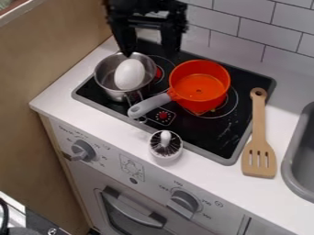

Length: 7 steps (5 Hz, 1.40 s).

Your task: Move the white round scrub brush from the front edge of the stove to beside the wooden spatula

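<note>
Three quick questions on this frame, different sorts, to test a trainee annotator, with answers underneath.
1. True or false: the white egg-shaped object sits in the metal pot.
2. Which tool lies to the image's right of the orange pan, its slotted blade on the counter?
a) ladle
b) wooden spatula
c) tongs
3. Fill in, "apart" or "together": the two fingers of the black pincer stand ___.

Key: 1 true; 2 b; 3 apart.

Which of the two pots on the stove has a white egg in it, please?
The silver metal pot: the egg sits in it, while the orange pot holds none.
</note>
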Available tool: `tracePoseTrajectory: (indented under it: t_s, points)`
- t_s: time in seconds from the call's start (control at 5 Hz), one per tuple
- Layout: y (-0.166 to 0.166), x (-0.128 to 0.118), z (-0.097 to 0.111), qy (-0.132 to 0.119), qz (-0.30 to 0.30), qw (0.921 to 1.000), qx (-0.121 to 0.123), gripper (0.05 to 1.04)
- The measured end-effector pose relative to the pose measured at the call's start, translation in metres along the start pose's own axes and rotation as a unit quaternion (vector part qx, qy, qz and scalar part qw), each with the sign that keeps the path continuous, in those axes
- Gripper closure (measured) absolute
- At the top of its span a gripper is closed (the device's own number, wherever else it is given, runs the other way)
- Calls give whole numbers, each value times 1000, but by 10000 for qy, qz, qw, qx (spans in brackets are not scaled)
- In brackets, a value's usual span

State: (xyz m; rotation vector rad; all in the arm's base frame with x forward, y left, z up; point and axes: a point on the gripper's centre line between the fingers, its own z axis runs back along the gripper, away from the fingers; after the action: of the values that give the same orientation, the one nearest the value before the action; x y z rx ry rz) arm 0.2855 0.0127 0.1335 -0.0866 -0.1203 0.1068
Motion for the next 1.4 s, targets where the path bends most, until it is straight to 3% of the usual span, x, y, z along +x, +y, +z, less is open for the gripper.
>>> tracePoseTrajectory:
  t_s: [0.4, 1.0, 1.4]
  points:
    - [-25, -21, -14, 68, -18, 10000, 11, 85]
    - [-26, -21, -15, 31, 16, 10000, 32, 85]
    - [-34, -47, -42, -616, 186, 9973, 362, 85]
